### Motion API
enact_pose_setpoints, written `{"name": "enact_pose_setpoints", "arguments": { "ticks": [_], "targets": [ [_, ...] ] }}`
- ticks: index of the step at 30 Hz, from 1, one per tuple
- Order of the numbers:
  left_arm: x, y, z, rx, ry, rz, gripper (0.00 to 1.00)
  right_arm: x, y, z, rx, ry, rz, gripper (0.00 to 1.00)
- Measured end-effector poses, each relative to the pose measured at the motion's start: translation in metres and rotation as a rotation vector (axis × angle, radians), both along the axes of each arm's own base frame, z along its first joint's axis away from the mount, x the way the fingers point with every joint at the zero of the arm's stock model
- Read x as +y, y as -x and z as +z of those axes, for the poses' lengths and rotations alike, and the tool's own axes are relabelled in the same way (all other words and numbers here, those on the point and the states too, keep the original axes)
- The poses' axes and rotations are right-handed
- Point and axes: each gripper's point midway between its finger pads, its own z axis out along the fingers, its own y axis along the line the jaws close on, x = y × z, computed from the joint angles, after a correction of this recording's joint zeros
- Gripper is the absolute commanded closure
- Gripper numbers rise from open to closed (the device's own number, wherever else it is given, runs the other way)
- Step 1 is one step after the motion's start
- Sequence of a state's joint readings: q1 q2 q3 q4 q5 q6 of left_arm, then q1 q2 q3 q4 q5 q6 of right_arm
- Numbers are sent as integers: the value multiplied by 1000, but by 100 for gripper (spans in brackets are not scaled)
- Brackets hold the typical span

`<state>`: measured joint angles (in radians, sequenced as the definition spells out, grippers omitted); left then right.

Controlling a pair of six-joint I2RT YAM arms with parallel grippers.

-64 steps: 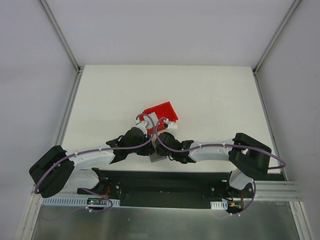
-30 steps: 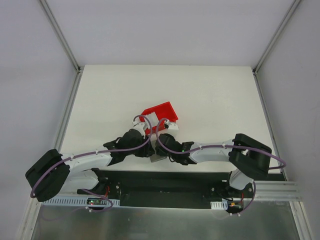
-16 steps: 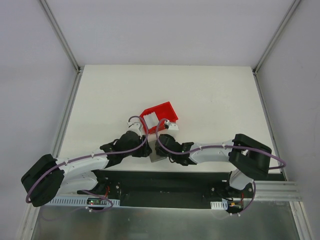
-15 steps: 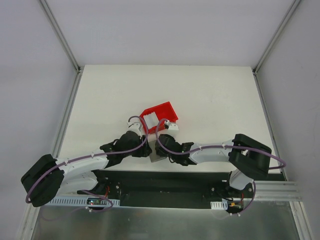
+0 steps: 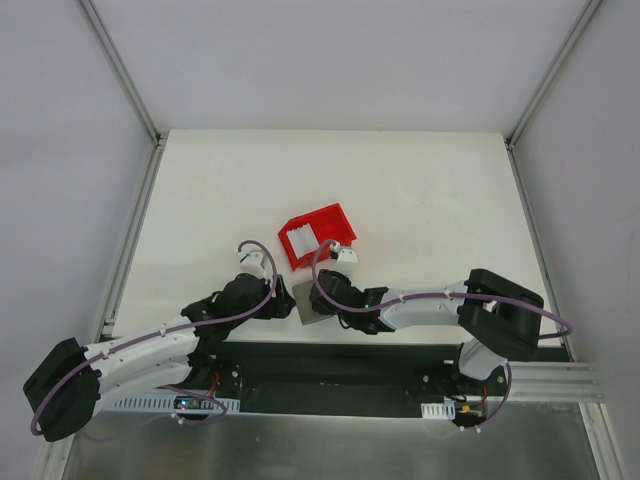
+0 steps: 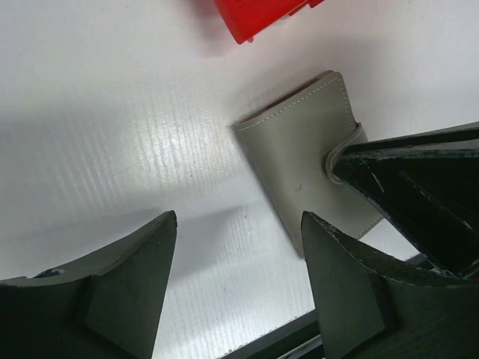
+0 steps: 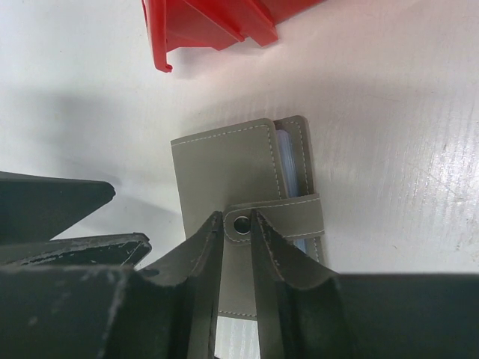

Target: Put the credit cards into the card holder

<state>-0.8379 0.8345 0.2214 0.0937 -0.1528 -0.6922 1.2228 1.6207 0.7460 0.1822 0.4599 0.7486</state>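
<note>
The card holder (image 7: 224, 176) lay folded; my right pincer (image 7: 239, 218) pinched its snap, my left pincer (image 6: 238, 221) spread empty. Credit cards (image 5: 302, 238) sat unloaded in the red bin (image 5: 335, 218).

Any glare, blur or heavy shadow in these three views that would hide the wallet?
Top view: even, soft light, no glare, but the wallet is tiny and half under the right arm. Left wrist view: its stitching is sharp; the left claw looms dark and slightly soft, with sheen on the table. Right wrist view: sharp wallet and snap; dark fingers cover its lower part.
</note>
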Motion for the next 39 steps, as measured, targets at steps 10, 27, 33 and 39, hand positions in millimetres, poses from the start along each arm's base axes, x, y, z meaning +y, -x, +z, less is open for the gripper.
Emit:
{"name": "enact_pose_setpoints", "arguments": {
  "ticks": [10,27,33,39],
  "targets": [
    [8,-3,-6,10,-52,31,9,2,1,1,-2,-3,5,70],
    [25,0,-7,16,-108,69,1,0,17,4,-23,42,61,59],
    [26,1,-7,18,-113,71,1,-14,24,6,-23,86,68,53],
    [28,2,-3,10,-109,71,1,-32,28,6,-31,166,84,42]
  ]
}}
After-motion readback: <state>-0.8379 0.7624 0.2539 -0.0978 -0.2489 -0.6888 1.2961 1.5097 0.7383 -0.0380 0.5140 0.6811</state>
